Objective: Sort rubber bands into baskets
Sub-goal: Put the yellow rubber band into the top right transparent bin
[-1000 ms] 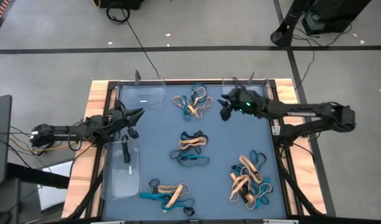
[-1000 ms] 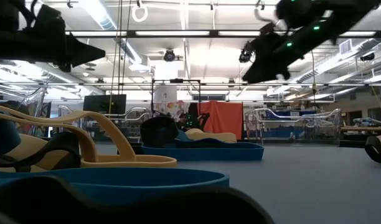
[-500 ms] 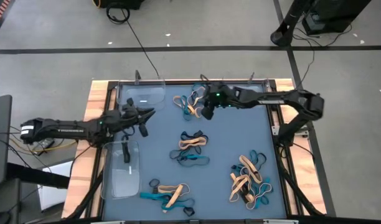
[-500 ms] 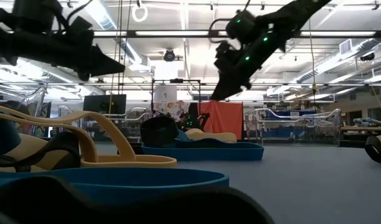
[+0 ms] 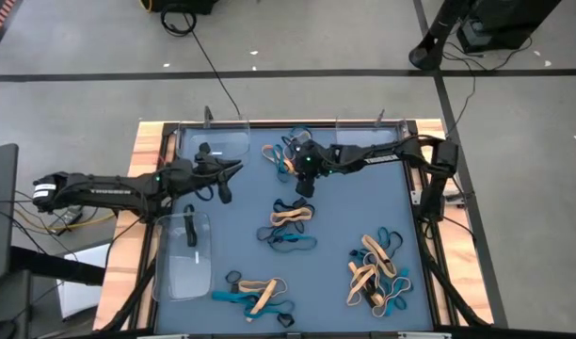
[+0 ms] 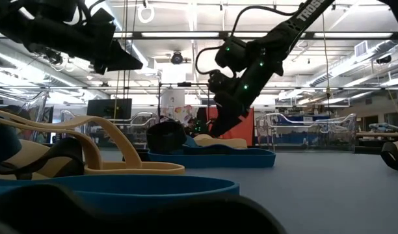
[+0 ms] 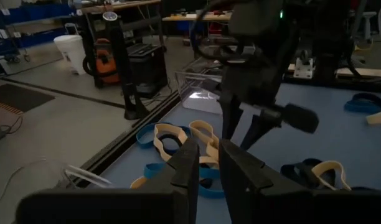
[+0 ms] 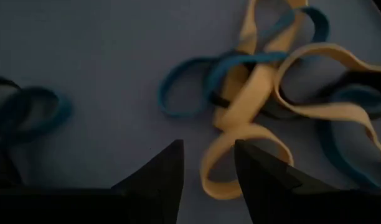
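Rubber bands in tan, teal-blue and black lie in several heaps on the blue mat: a far heap [image 5: 290, 155], a middle heap [image 5: 290, 224], a near left heap [image 5: 255, 294] and a near right heap [image 5: 377, 273]. Three clear baskets stand at the far left [image 5: 217, 143], the left [image 5: 183, 256] and the far right [image 5: 363, 137]. My right gripper [image 5: 303, 185] is open, pointing down just over the far heap, with a tan band [image 8: 240, 124] below its fingers. My left gripper [image 5: 230, 181] hangs over the mat left of that heap, its fingers a narrow gap apart and empty.
A black band [image 5: 201, 151] lies in the left basket. A raised wooden frame [image 5: 147, 141] edges the mat. The two grippers are close together at the far middle of the mat. Bare mat shows between the heaps.
My right gripper has swung from the far right toward the table's left and gone down over the far heap. My left gripper has moved a little toward the table's middle, ending near the far heap.
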